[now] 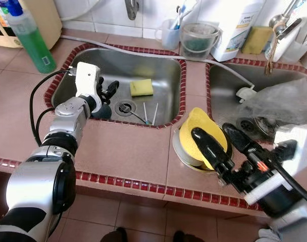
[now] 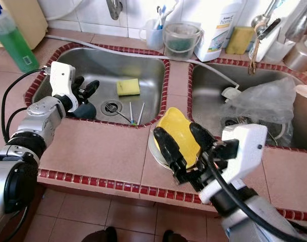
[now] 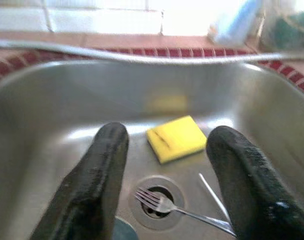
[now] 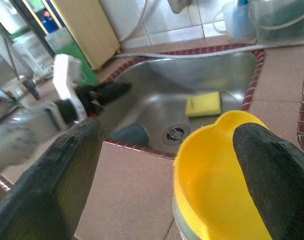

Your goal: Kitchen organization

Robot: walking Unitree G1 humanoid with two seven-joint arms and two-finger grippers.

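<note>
A green bottle (image 1: 30, 38) stands left of the sink; toothbrush cup (image 1: 169, 33) behind.

Head pair high above, two wrist cameras low and close.

Both eye views look steeply down on the tiled desk (image 1: 118, 151) and its left sink (image 1: 158, 65). The left wrist view faces into that basin, close over the yellow sponge (image 3: 176, 138). The right wrist view looks low across the yellow bowl (image 4: 217, 185) toward the same sponge.
</note>
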